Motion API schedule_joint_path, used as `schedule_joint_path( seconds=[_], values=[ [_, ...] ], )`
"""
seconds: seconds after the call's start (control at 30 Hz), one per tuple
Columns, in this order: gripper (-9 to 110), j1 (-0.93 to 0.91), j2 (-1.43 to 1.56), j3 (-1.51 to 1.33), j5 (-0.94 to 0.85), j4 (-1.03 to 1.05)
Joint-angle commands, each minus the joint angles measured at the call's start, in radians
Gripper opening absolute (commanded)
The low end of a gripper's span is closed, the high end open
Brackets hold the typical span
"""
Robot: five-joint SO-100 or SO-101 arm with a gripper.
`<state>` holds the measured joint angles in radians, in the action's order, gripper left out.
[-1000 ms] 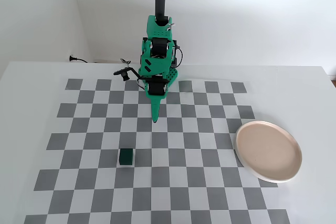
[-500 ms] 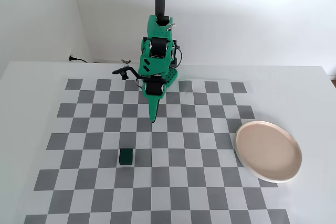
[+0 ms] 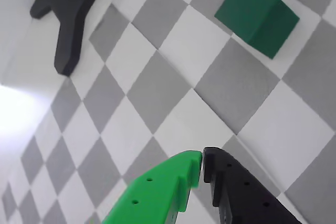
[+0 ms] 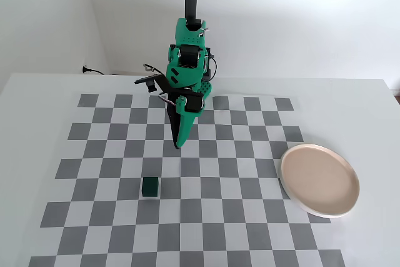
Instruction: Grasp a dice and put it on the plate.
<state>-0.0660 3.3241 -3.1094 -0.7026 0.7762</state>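
Observation:
The dice [image 4: 150,186] is a small dark green cube on the checkered mat, left of centre in the fixed view. In the wrist view it [image 3: 257,16] lies at the upper right, well ahead of the fingers. My gripper [image 4: 179,142] hangs above the mat, up and to the right of the dice, apart from it. In the wrist view the gripper [image 3: 202,162] has a green finger and a black finger with their tips nearly touching, and nothing between them. The pale pinkish plate [image 4: 320,179] with a cream rim lies at the right edge of the mat.
A black stand foot [image 3: 65,14] sits on the white table beyond the mat's edge in the wrist view. The arm's base and a black pole [image 4: 191,4] stand at the back centre. A cable runs along the back left of the table.

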Motion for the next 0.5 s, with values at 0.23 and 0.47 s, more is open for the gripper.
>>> schedule_joint_path(
  seconds=[0.23, 0.47],
  values=[
    [-4, -0.025, 0.011, 0.015, -0.606, -0.069],
    [15, -0.072, 0.011, 0.015, -0.836, -0.138]
  ],
)
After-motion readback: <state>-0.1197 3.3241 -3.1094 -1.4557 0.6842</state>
